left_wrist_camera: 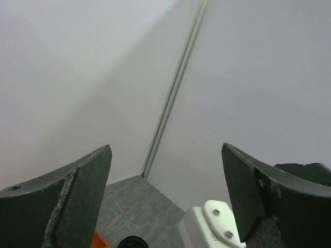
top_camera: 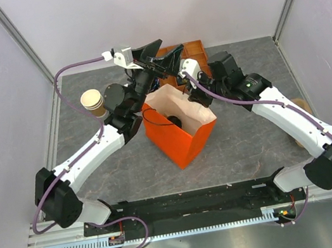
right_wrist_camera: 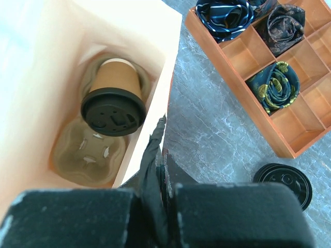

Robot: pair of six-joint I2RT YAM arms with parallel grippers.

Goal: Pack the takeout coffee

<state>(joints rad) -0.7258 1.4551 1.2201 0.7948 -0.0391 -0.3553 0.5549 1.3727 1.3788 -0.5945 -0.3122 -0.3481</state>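
The takeout coffee [right_wrist_camera: 114, 98], a tan paper cup under a round black lid, leans inside the orange bag [top_camera: 185, 143], seemingly seated in one socket of a pulp cup carrier [right_wrist_camera: 88, 152] at the bottom. The right gripper [right_wrist_camera: 161, 150] is pinched closed on the bag's rim. The left gripper [left_wrist_camera: 165, 160] hangs above, jaws spread wide and empty. The bag stands on a grey marbled table [top_camera: 247, 148], with white walls [top_camera: 165, 8] around it.

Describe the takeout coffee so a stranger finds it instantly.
Find the orange paper bag mid-table. Inside, at its bottom, sits a tan cup. Unlike the lidless stacked cups and the loose lid outside, it alone wears a black lid.
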